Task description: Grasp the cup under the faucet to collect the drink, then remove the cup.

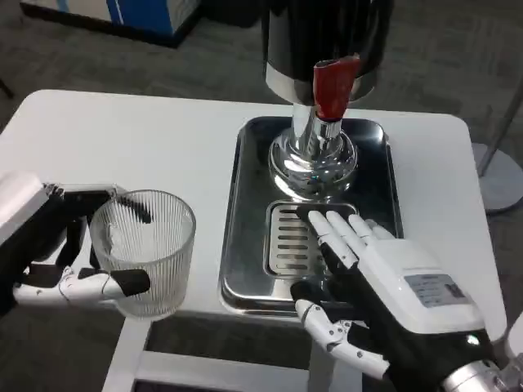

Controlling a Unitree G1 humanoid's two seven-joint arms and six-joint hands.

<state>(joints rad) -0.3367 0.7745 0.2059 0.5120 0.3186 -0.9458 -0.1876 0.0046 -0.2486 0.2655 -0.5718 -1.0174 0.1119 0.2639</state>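
A ribbed clear cup [145, 249] is being held upright by the left hand [69, 253], with fingers wrapped around its wall, at the near left of the white table [122, 139], beside and apart from the steel tray [245, 204]. The cup's long axis is being kept vertical, its open mouth pointing up; no drink is being seen inside it, though the glass is too blurred for certainty. The right hand [380, 282] is being held open with nothing in it, fingers spread and raised well above the slotted drip grate [290, 237] on the tray, just below the dispenser's chrome base [315, 159]. The red faucet handle [333, 88] is being left untouched above. It is judged that the grasp is being completed but that collection is not yet begun: the cup is being kept well aside of the faucet, and placing it under the spout, filling it and withdrawing it are all judged to be outstanding.
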